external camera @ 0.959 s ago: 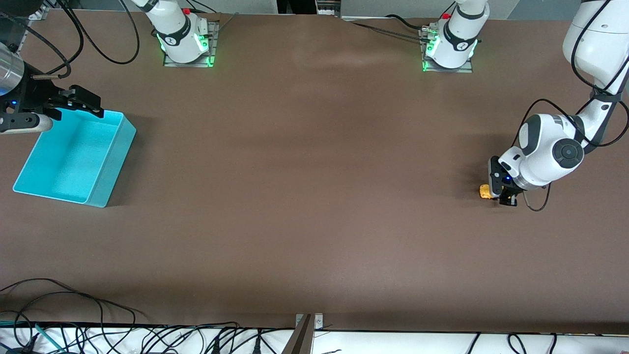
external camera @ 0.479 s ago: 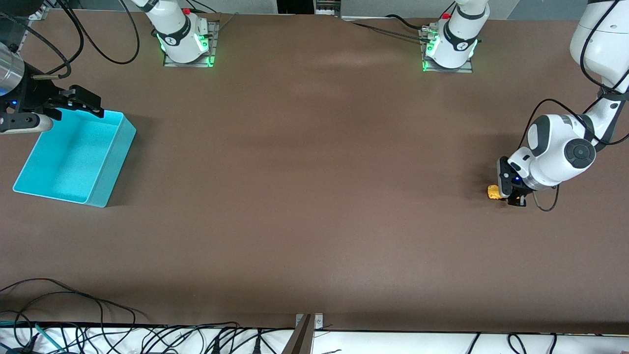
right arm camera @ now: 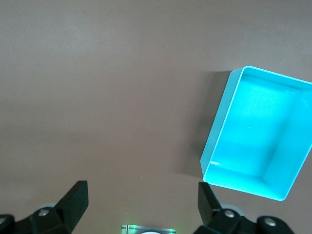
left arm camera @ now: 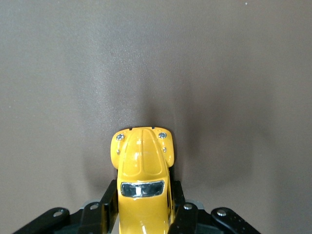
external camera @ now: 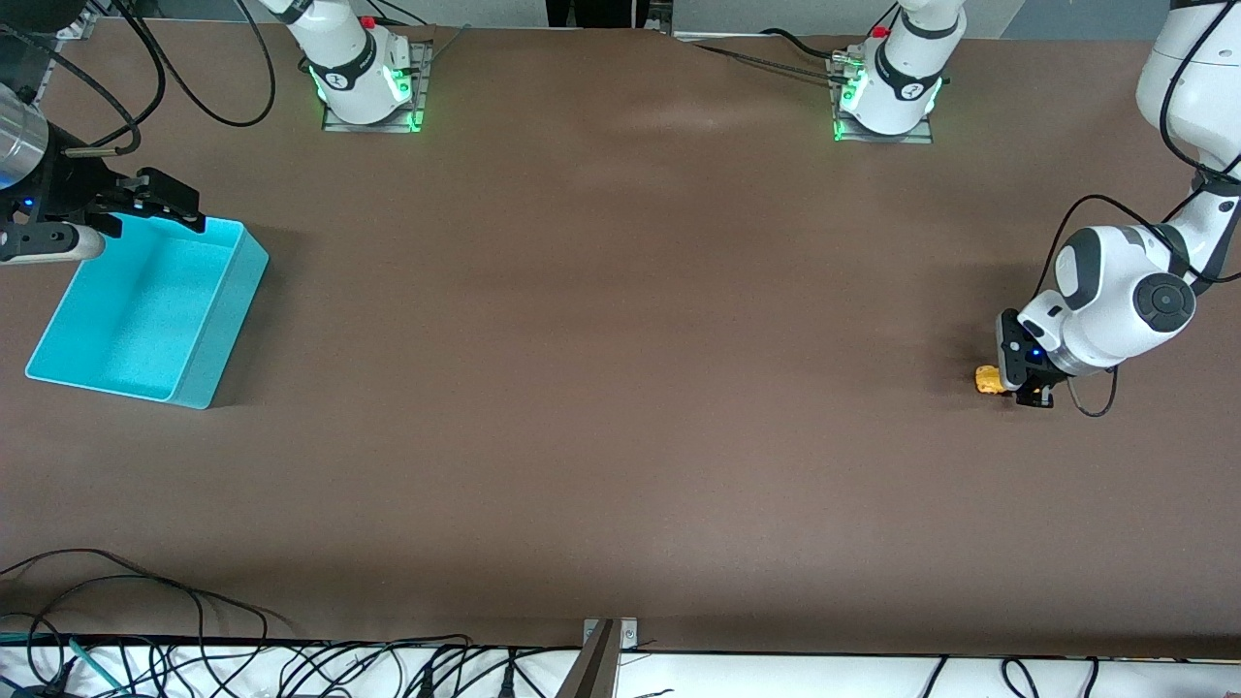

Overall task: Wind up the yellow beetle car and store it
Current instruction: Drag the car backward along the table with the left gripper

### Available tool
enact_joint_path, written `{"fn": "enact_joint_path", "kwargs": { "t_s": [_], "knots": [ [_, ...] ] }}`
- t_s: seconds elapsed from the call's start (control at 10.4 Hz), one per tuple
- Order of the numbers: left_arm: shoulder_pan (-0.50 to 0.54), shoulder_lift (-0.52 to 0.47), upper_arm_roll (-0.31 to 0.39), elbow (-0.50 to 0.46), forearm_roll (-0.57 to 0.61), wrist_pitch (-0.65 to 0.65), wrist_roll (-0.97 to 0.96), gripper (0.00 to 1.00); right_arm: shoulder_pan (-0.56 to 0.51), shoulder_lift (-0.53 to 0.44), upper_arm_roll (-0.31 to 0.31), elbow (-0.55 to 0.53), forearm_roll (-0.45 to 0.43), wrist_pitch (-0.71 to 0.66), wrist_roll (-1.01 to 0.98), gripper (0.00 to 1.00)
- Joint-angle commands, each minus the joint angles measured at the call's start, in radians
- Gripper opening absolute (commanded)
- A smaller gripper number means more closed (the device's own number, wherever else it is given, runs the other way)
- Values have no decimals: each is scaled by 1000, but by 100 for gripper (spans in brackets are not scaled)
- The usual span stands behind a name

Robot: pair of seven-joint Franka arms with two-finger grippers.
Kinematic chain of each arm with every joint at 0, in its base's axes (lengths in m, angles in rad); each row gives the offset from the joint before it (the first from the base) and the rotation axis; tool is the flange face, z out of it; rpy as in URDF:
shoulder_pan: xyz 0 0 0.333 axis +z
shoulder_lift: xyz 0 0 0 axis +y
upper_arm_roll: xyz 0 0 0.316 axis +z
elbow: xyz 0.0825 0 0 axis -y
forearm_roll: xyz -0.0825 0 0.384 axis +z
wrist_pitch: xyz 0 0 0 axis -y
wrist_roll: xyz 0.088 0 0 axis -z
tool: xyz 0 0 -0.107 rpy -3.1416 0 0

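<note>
The yellow beetle car is at the left arm's end of the table, low at the brown surface. My left gripper is shut on its rear half. In the left wrist view the car sticks out nose first between the black fingers, and the left gripper hides its rear. The turquoise bin stands empty at the right arm's end. My right gripper waits open and empty over the bin's edge farthest from the front camera. Its wrist view shows the gripper and the bin.
The two arm bases stand along the table's edge farthest from the front camera. Cables lie at the near edge toward the right arm's end. A wide stretch of brown table lies between the car and the bin.
My left gripper has slid the car a short way along the table toward the left arm's end. The right arm and the bin have not moved.
</note>
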Motion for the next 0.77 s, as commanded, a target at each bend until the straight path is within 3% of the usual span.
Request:
{"fn": "enact_joint_path", "kwargs": {
  "t_s": [0.0, 0.38, 0.67],
  "knots": [
    [20, 58, 2, 34, 27, 7, 23, 0, -1, -13, 2, -16, 19, 4, 13, 100],
    [42, 58, 2, 34, 27, 7, 27, 0, -1, -13, 2, -16, 19, 4, 13, 100],
    [45, 49, 1, 48, 25, -9, 29, 7, -1, -15, 2, -16, 19, 4, 13, 100]
  ]
}}
